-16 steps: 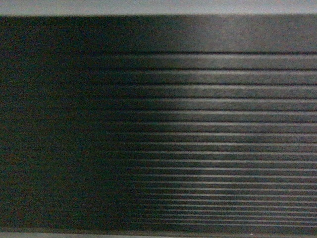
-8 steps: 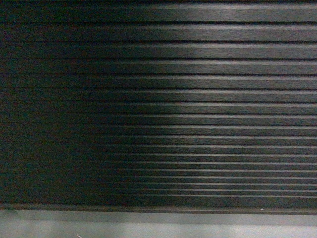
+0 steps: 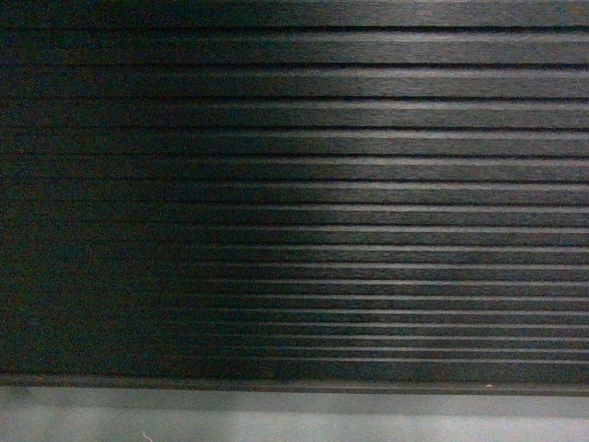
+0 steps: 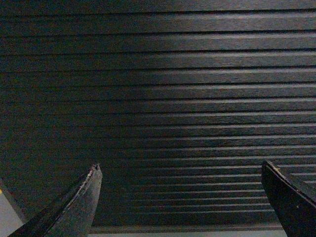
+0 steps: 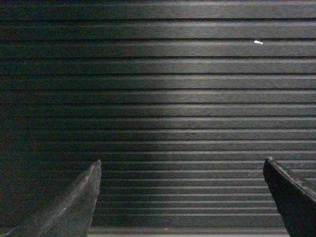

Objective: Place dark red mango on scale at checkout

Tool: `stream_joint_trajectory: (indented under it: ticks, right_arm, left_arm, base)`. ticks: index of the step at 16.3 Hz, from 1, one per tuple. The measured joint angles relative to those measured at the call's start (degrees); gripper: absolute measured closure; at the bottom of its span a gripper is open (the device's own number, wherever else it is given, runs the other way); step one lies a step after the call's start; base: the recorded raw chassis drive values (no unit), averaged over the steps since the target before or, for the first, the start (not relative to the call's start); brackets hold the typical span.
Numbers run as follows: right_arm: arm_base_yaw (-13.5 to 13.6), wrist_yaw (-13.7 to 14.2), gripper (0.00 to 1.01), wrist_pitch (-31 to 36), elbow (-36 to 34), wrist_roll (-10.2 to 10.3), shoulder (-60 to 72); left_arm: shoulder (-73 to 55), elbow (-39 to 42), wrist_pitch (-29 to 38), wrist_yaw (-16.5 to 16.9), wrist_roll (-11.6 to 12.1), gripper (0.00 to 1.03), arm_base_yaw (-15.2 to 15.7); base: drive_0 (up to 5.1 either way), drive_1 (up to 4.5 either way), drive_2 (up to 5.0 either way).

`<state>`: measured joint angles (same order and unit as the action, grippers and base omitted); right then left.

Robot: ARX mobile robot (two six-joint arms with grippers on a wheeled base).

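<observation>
All three views are filled by the ribbed black front of the checkout [image 3: 294, 203], and neither the dark red mango nor the scale shows in any of them, so where the fruit lies cannot be told from here; by my judgement both sit somewhere above the frame, toward twelve o'clock, on the counter top that no camera reaches. In the left wrist view the left gripper [image 4: 185, 202] hangs before the ribs with its jaws spread wide, one dark finger at seven o'clock and the other at five o'clock, nothing between them. In the head view a grey plinth [image 3: 294, 419] runs along six o'clock under the lowest rib, and no arm shows there. In the right wrist view the right gripper [image 5: 185, 202] is likewise released and bare, fingers at seven and five o'clock, with a small white fleck [image 5: 258, 42] on a rib near one o'clock. As for how the mango should handle, this is judgement only, since it is unseen: a ripe fruit of that kind is moderately heavy for its bulk, smooth-skinned and so apt to slip, firm yet bruisable under hard pinching. I would take it across its narrower middle, pads on the two broad flanks, closing gently, and set it down low on the platter so the rounded body does not roll
</observation>
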<state>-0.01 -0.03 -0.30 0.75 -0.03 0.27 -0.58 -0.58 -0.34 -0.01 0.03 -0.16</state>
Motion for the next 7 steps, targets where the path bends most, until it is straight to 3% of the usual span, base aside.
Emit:
stream_joint_trajectory:
  ticks: [7]
  right_arm:
    - [0.0,0.0,0.03,0.0,0.0,0.0,0.0]
  left_arm:
    - [0.0,0.0,0.0,0.0,0.0,0.05,0.0]
  base:
    - [0.0,0.0,0.0]
